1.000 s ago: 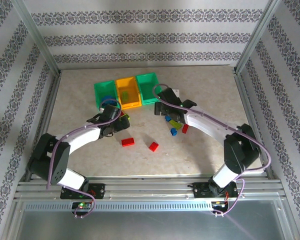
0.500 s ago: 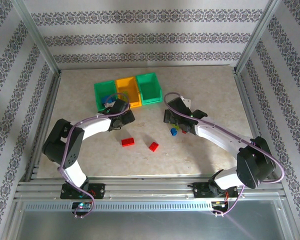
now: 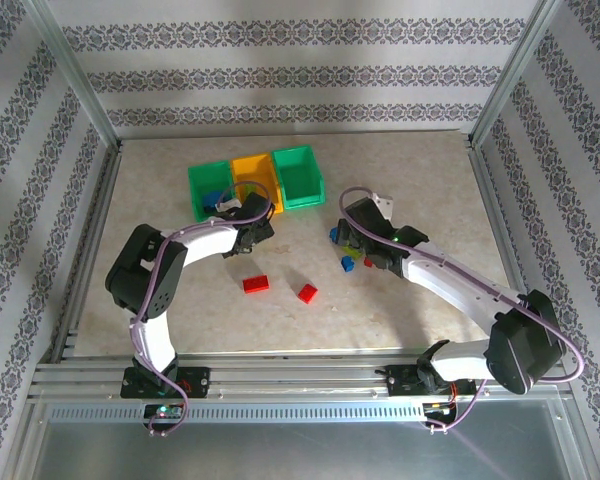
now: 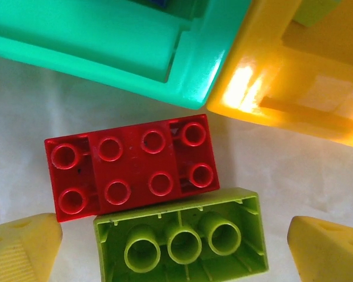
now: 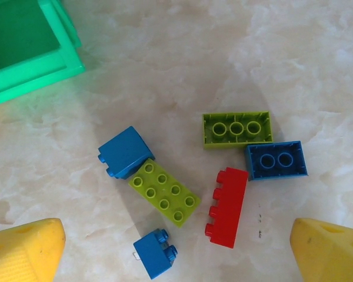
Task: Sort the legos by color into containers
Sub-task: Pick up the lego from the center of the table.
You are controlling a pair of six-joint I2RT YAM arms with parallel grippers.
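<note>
Left gripper (image 4: 175,251): jaws wide apart, gripping nothing; an upturned lime brick (image 4: 179,238) lies between its fingertips.
Red brick (image 4: 132,167): flat, studs up, touching the lime brick at its 12 o'clock. The left green bin (image 4: 106,41) sits at 11 o'clock and the orange-yellow bin (image 4: 294,70) at 1.
Right gripper (image 5: 177,251): wide open and empty, over a cluster of six bricks (image 5: 223,202) in blue, lime and red. The right green bin (image 5: 41,64) is at 10 o'clock.
Risk: closing on the lime brick could drag or pinch the red one too (they touch along a whole side), carrying red to the wrong bin.
Bin contents: left green holds something blue (image 3: 215,197); orange-yellow shows a lime piece (image 4: 315,9) near its middle; right green has no brick I can make out.
</note>
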